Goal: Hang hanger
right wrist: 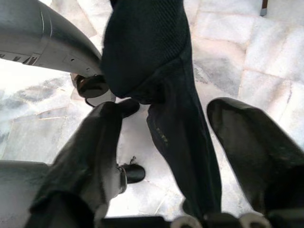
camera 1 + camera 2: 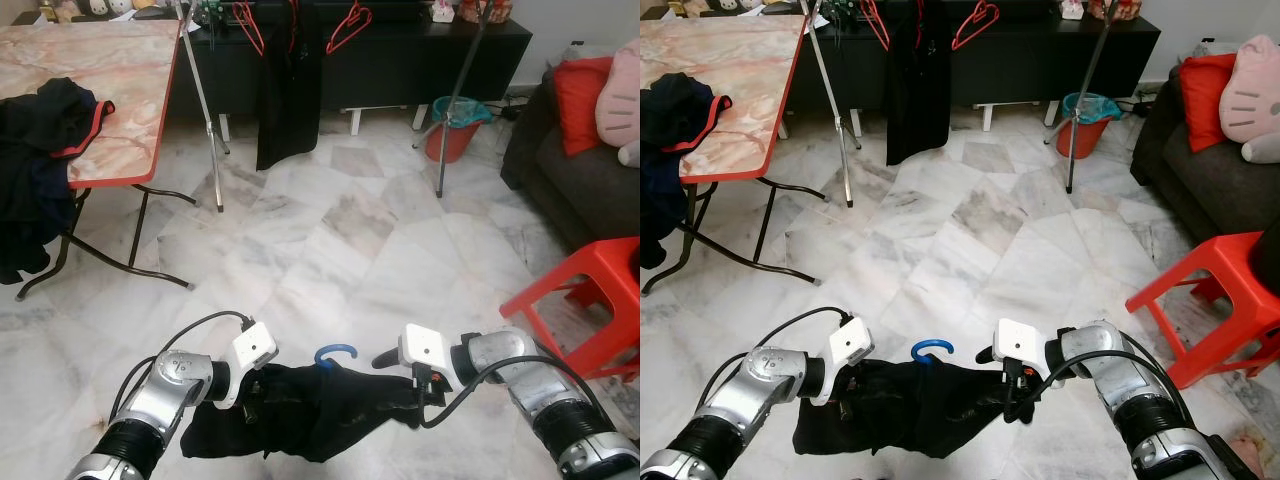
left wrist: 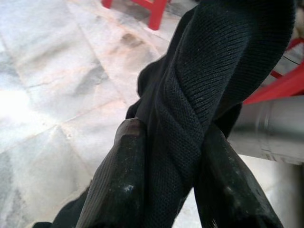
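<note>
Black garment (image 2: 300,405) on blue hanger (image 2: 336,353), held low betw both arms over floor; left tool (image 2: 252,388) pinching fabric, right tool (image 1: 166,142) spread around cloth. Rack (image 2: 205,110) w/ red hangers (image 2: 347,30) well apart ahead: carry + hooking left

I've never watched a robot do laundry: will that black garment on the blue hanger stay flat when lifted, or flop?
Probably floppy: the black garment sags between the left end effector and right end effector. Its knit twists like rope between the left fingers, so it likely bunches. The blue hanger hook looks rigid, so it should keep its shape.
</note>
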